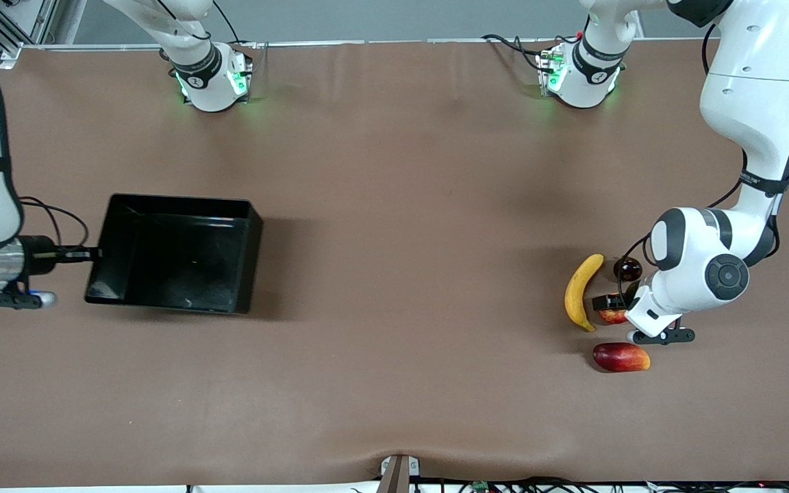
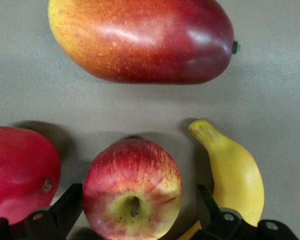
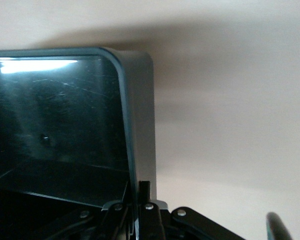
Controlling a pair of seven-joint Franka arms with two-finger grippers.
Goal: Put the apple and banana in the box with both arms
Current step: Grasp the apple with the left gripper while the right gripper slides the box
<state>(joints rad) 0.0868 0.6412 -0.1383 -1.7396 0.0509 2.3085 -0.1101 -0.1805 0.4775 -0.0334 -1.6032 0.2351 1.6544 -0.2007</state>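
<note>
Mango (image 1: 621,357) nearest camera. Left gripper (image 2: 135,220) spread astride apple (image 2: 132,189), no contact seen, banana (image 1: 582,292) beside (red fruit (image 2: 20,180) flanking). Right gripper (image 3: 140,207) clamped on box (image 1: 175,252) wall, at right arm's end.

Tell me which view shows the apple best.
The left wrist view: the apple fills the space between the left gripper's open fingers, stem end and speckled skin plain. The front view shows only a red sliver of it under that gripper, beside the banana. The right wrist view shows none, only the box.
</note>
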